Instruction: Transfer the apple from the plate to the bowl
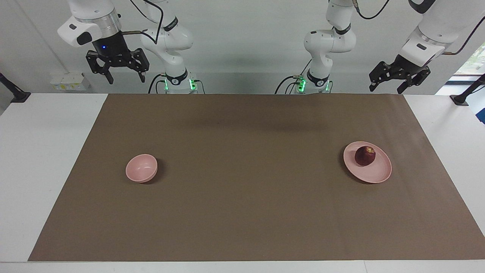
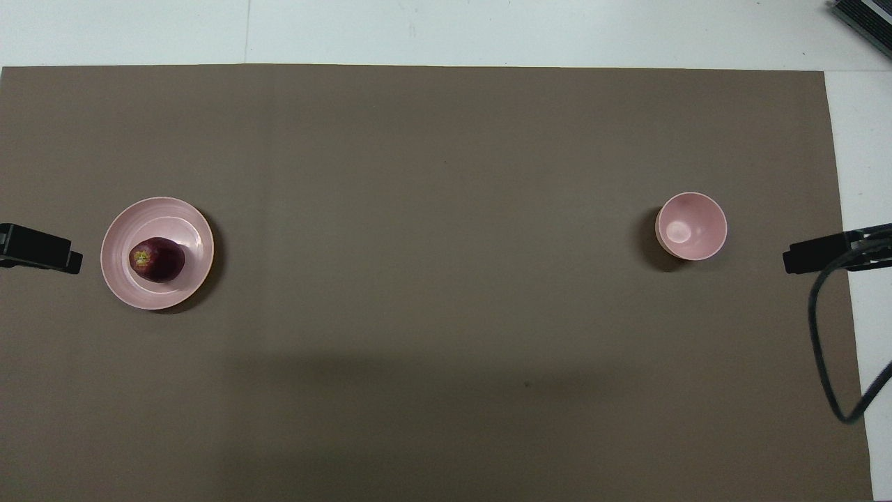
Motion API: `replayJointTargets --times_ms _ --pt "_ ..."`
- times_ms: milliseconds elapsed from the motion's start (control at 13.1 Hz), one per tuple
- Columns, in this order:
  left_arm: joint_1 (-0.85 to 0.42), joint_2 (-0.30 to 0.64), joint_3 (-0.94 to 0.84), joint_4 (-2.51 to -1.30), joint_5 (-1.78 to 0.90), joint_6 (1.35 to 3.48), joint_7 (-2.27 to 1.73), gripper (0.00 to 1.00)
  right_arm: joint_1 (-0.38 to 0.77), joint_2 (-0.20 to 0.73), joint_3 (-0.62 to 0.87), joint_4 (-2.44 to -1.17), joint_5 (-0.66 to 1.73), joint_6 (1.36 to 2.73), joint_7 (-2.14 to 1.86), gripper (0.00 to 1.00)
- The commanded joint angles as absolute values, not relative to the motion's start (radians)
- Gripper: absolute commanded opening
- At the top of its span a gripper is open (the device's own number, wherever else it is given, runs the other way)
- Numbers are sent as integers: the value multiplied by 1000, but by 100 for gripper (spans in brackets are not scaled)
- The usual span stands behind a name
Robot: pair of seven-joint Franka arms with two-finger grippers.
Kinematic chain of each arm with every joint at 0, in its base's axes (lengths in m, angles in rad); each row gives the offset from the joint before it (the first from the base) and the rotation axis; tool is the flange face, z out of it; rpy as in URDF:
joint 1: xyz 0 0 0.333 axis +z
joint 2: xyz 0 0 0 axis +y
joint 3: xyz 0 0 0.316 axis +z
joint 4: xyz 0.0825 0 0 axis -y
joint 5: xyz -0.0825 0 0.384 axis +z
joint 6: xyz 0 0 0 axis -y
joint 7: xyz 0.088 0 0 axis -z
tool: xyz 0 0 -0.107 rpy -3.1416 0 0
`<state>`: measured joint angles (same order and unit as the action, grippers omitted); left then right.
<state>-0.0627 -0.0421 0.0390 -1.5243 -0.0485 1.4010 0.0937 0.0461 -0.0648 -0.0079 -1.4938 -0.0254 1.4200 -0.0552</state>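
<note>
the apple sits on the plate toward the left arm's end of the table, on the part of the plate nearer the robots. the left gripper hangs high over the table at that same end, so the apple lies well below its jaws. those jaws stand spread. this arm is plainly the nearer one to the apple. the right gripper waits high over the right arm's end, its jaws also spread and empty.

the bowl stands well apart from the plate, toward the right arm's end, at about the same distance from the robots as the plate. the carry would likely run the length of the table, or call for a handover.

the apple is dark red, smooth and nearly round, with no real long axis. its pale stem dimple faces up and a little toward the left arm's end, so it rests slightly tipped. a round smooth skin will probably roll on the shallow glossy plate if nudged off centre. the bowl is deep and barely wider than the apple, so the drop should need careful centring. both dishes are pale pink. a matt brown mat covers the table.
</note>
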Motion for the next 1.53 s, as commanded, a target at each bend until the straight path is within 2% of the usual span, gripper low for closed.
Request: replayJointTargets --times_ms 0,1449 --pt "-74 -50 43 -1518 -32 1382 104 100 34 -86 -3 -1519 -20 1434 -77 100" --pt "-58 -67 54 -1557 -34 1428 97 100 34 -86 -3 -1519 -20 1434 -77 100"
